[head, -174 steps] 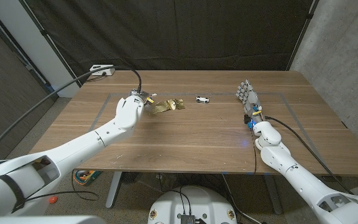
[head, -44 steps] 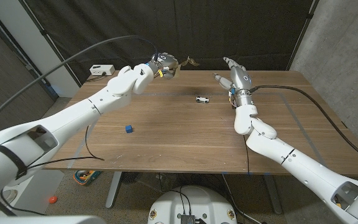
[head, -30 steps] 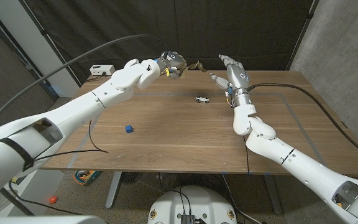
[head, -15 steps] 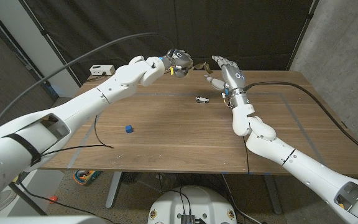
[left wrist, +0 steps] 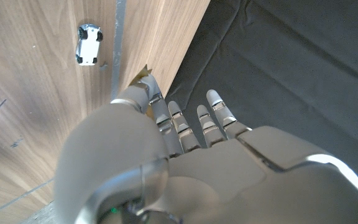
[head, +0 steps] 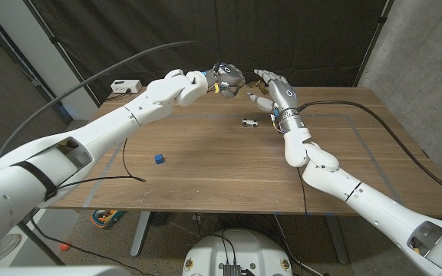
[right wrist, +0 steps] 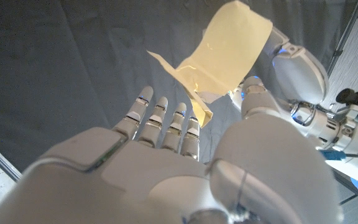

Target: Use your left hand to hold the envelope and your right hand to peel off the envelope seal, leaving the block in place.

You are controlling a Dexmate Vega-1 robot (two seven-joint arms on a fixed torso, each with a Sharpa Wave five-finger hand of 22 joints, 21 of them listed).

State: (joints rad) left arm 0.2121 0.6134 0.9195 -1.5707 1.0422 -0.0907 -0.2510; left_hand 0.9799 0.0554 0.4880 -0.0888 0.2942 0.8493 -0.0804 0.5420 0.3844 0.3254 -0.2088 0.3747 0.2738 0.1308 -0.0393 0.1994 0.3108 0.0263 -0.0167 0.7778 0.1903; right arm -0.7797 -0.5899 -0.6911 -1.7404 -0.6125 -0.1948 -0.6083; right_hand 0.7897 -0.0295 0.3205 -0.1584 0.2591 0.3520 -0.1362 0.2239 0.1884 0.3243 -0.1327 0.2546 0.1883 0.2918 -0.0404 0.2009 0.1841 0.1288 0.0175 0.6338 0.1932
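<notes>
Blue block (head: 159, 159) sits on wooden table (head: 206, 176), left of centre. My left hand (head: 227, 77) grips yellow envelope (right wrist: 219, 56) aloft over far edge. White toy car (head: 249, 122) lies below. My right hand (head: 271, 86), fingers spread, holds nothing, thumb just beside envelope.

Landmark: toy car (head: 249, 122), on the table (head: 221, 172) toward its far edge. Block (head: 159, 159) lies on the table left of and nearer than the car. Power strip (head: 126, 86) sits on the table's far left corner.
</notes>
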